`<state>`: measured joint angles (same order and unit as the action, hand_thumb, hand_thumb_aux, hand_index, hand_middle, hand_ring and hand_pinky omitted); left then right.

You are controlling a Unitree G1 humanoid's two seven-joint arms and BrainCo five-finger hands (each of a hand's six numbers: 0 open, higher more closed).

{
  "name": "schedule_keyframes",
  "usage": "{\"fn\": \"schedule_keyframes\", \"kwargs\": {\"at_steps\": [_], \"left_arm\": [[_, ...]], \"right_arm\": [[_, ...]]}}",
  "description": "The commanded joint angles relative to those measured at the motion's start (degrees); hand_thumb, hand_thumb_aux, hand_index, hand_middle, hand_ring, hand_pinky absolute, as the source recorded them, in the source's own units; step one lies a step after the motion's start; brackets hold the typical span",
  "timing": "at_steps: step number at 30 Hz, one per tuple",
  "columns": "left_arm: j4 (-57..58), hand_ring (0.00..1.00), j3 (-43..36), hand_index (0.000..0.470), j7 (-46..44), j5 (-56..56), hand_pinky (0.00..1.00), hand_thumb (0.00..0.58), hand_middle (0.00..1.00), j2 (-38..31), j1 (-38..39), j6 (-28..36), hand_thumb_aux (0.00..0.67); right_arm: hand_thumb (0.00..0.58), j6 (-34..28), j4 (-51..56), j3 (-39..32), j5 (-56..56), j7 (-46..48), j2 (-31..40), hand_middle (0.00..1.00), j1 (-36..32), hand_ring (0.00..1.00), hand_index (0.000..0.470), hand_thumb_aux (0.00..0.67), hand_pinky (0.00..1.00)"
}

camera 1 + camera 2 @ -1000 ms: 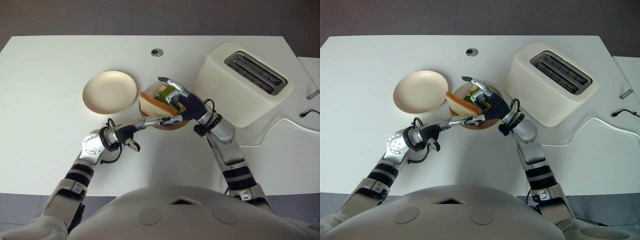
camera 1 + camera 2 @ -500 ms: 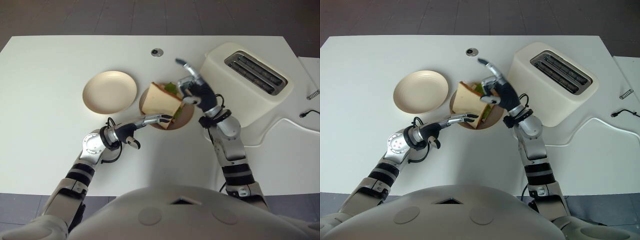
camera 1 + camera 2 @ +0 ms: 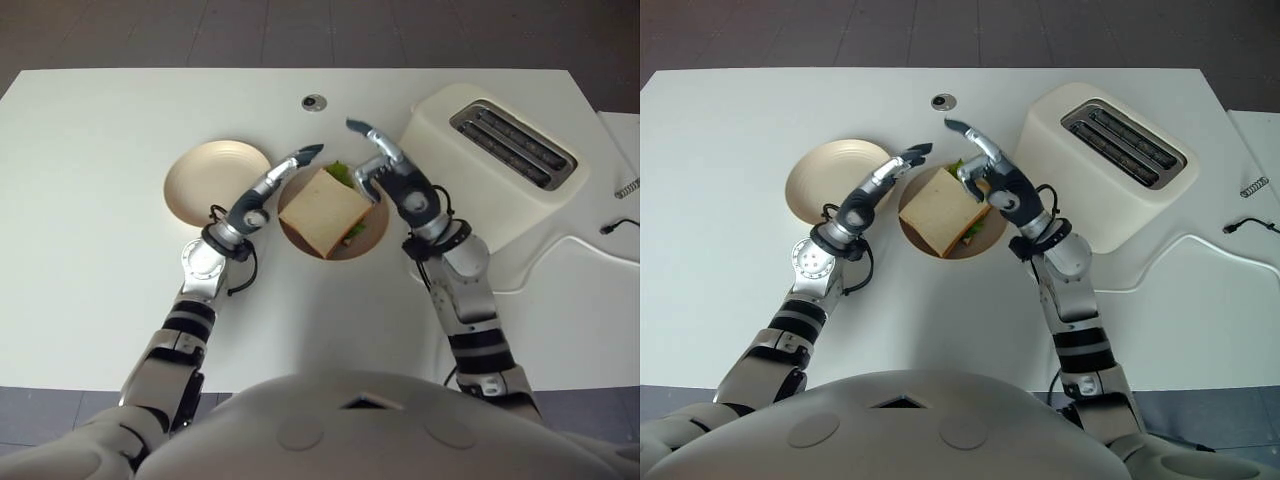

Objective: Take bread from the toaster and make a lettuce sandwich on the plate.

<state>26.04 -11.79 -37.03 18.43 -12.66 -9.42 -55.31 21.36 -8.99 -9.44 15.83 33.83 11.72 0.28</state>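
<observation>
A slice of bread (image 3: 322,210) lies flat on top of green lettuce (image 3: 343,173) on the brown plate (image 3: 372,232) at the table's middle. My left hand (image 3: 262,193) is raised just left of the sandwich, fingers stretched out, holding nothing. On the plate's right side my right hand (image 3: 392,178) hovers with its fingers partly curled, close to the bread's far corner, also holding nothing. The cream toaster (image 3: 493,165) stands to the right, its two slots showing no bread.
A cream-coloured bowl-like plate (image 3: 205,180) sits left of the sandwich, partly behind my left hand. A round grommet (image 3: 314,102) is in the table at the back. A cable (image 3: 612,228) and a metal coil spring (image 3: 625,187) lie far right.
The top bread slice has dropped from tilted to flat on the lettuce. My left hand rose from below the plate to its left side. My right hand let go and rose.
</observation>
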Motion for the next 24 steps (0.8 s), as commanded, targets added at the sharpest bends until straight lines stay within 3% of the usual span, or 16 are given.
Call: {"fn": "schedule_keyframes", "kwargs": {"at_steps": [1,4,7,11,14,18,24], "left_arm": [[-16.7,1.00,-2.7,0.470,-21.8,25.8,1.00,0.580,1.00,-4.2,8.3,12.4,0.670],[-19.8,1.00,-3.2,0.470,-33.7,30.1,1.00,0.580,1.00,-7.2,11.8,17.6,0.670],[-17.7,1.00,-4.6,0.470,-43.3,25.7,1.00,0.580,1.00,-9.3,14.3,17.5,0.670],[-10.6,1.00,-5.6,0.470,-45.8,14.7,1.00,0.580,1.00,-8.9,14.6,13.7,0.670],[-0.4,1.00,-4.9,0.470,-35.5,-1.7,1.00,0.580,1.00,-7.1,10.9,8.4,0.670],[13.9,1.00,-6.0,0.470,-9.6,-28.3,1.00,0.580,1.00,-5.8,4.1,7.8,0.670],[25.2,1.00,-4.2,0.470,18.9,-38.1,1.00,0.580,1.00,-3.2,-5.2,11.0,0.670]], "right_arm": [[0.580,-3.8,-4.6,0.6,11.3,12.3,7.4,1.00,2.8,1.00,0.470,0.670,1.00],[0.580,-0.2,1.5,-0.7,6.2,21.5,15.1,1.00,4.4,1.00,0.470,0.670,1.00],[0.580,5.4,8.7,-1.8,-1.5,26.5,21.1,1.00,5.9,1.00,0.470,0.670,1.00],[0.580,10.1,16.3,-0.9,-9.3,25.7,25.5,1.00,6.2,1.00,0.470,0.670,1.00],[0.580,11.8,23.0,-1.7,-16.1,22.0,26.1,1.00,4.5,1.00,0.470,0.670,1.00],[0.580,14.1,29.2,-3.7,-23.2,10.9,19.2,1.00,0.1,1.00,0.470,0.670,1.00],[0.580,15.6,39.4,-5.2,-33.1,-10.8,7.1,1.00,-8.6,1.00,0.470,0.670,1.00]]}}
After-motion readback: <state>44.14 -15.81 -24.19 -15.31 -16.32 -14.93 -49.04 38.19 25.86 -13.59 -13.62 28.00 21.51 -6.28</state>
